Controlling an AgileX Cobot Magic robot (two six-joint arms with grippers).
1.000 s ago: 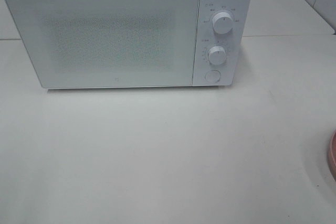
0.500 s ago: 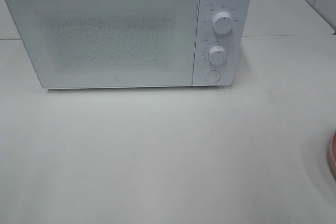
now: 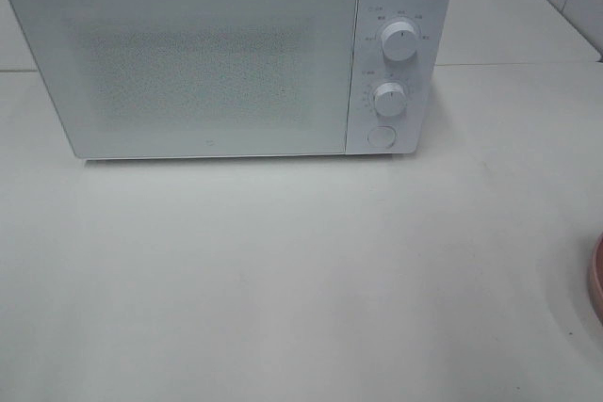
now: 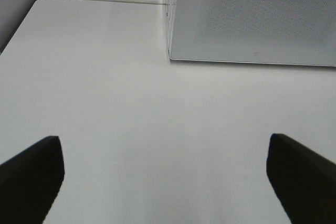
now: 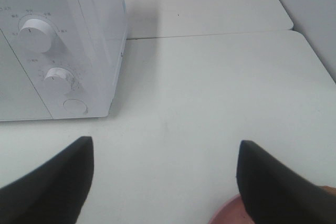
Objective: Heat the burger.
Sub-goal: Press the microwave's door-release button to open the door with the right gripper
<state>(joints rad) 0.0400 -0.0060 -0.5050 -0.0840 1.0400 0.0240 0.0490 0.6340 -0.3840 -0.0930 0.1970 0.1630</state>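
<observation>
microwave door (image 3: 198,72) speckle shifted slightly, faint shimmer; nothing else moved in the high view

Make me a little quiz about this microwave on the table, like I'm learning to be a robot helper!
1. How many turning dials does the microwave have: A one, B two, C four?
2. True or false: its door stands open.
3. Fill in: the pink plate peeks in at the high view's ___ edge.

Key: 1 B. 2 false. 3 right.
</observation>
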